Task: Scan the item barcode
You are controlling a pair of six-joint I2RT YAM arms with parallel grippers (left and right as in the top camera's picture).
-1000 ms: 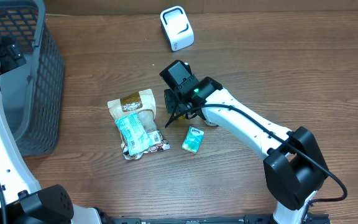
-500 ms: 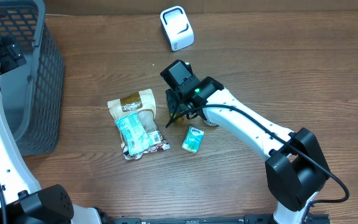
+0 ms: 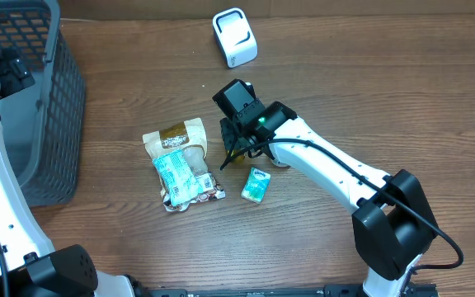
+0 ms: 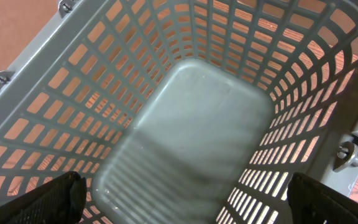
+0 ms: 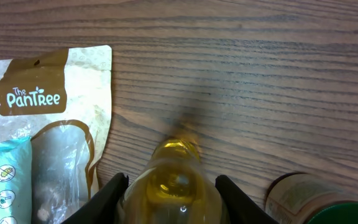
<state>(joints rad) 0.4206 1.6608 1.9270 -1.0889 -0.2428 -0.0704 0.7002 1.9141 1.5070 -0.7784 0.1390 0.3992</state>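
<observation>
The item is a clear bottle of yellow liquid (image 5: 178,180), standing on the wooden table just right of a PanTree pouch (image 5: 48,93). My right gripper (image 5: 171,190) is part open around the bottle, one black finger on each side. From overhead, the right gripper (image 3: 236,148) covers the bottle at the table's middle. A white scanner (image 3: 235,37) stands at the back, apart from the arm. My left gripper (image 4: 182,199) hangs wide open over the grey basket (image 4: 191,124), with nothing between its fingers. No barcode shows on the bottle.
The pouch (image 3: 176,140) lies left of the right gripper with a teal packet (image 3: 180,177) on it. A small teal box (image 3: 256,186) lies in front of the arm. A jar with a green lid (image 5: 316,202) stands right of the bottle. The basket (image 3: 35,107) fills the left edge.
The right jaws have partly closed around the bottle. Neither arm has otherwise moved, and the left gripper stays open over the basket.
</observation>
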